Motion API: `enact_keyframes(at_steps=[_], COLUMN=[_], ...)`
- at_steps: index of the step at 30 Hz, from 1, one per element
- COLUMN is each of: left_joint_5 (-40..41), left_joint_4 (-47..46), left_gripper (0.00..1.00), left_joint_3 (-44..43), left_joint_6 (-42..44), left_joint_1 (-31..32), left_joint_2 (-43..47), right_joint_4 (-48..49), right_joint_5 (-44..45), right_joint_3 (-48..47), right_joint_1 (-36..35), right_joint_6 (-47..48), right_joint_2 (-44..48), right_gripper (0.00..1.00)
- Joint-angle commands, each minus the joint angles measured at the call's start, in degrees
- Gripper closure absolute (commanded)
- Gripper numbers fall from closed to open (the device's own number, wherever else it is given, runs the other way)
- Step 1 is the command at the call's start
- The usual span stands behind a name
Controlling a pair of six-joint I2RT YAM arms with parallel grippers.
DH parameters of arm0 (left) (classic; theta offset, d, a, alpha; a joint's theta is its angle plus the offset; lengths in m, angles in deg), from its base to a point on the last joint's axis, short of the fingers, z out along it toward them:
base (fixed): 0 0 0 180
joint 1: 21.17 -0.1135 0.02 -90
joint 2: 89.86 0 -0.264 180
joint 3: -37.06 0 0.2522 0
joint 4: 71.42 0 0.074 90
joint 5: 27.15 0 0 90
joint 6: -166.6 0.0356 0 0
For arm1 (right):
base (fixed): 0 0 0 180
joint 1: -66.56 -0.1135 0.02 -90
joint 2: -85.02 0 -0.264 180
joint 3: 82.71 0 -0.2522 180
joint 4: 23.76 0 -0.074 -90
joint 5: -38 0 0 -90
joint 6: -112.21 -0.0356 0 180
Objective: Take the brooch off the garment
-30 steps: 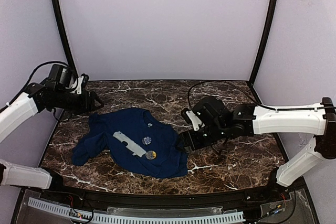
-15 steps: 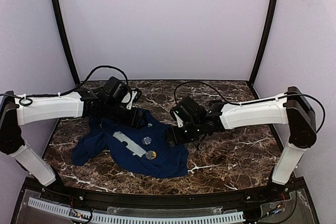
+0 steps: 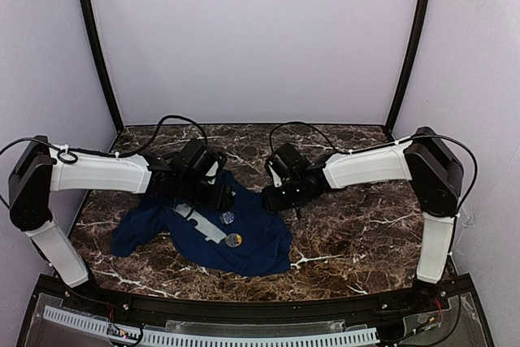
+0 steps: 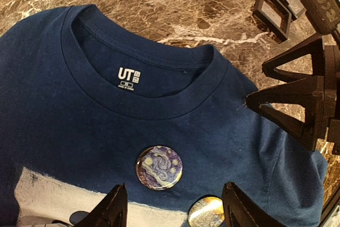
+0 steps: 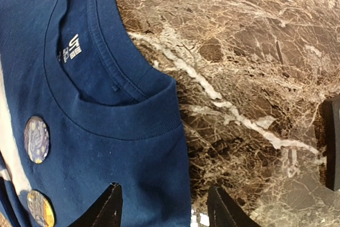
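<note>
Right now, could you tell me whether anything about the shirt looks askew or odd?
The garment lies rumpled, not spread flat. Two round badges sit on its chest rather than one: the bluish brooch and a yellowish badge close beside it.

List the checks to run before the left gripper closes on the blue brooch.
1. Left gripper open: ok, jaws apart, empty.
2. Brooch lined up with its gap: ok, just ahead.
3. Right gripper holding the garment: not ok, open, gripping nothing.
4. Yellowish badge clear of brooch: ok, close but apart.
5. Brooch's fastening: cannot tell, hidden.
</note>
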Motion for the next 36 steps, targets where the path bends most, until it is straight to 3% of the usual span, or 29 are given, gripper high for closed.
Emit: enact_keyframes(at_steps=[1, 9, 14, 22, 30, 36], left_joint_5=[2.16, 3.28, 3.51, 5.69, 9.27, 9.41], left_joint_4=[-0.73, -0.43, -0.17, 2.07, 4.66, 5.54], left_gripper=[0.39, 0.43, 0.47, 0.47, 0.48, 0.54], left_joint_3=[0.20, -1.17, -2.09, -4.09, -6.21, -7.68], left_joint_6=[-0.95, -1.23, -1.20, -0.38, 0.49, 2.05], left_joint_1=[0.54, 1.54, 2.03, 3.97, 5.28, 5.49], left_joint_2=[-1.40, -5.02, -7.04, -9.85, -12.45, -14.60], right_joint_4=[1.74, 2.81, 3.08, 4.26, 5.86, 6.07], right_joint_5=[0.45, -0.17, -0.57, -1.95, -2.89, -3.06], right_joint_3=[-1.85, -1.50, -0.87, 1.99, 5.01, 5.64], right_joint_1=[0.36, 0.47, 0.47, 0.47, 0.47, 0.47], right_joint_6=[0.91, 0.77, 0.61, -0.46, -1.66, -1.65], right_joint_2=[-2.39, -3.51, -3.25, -1.35, 1.17, 1.63], right_gripper=[0.48, 0.60, 0.80, 0.99, 1.00, 1.00])
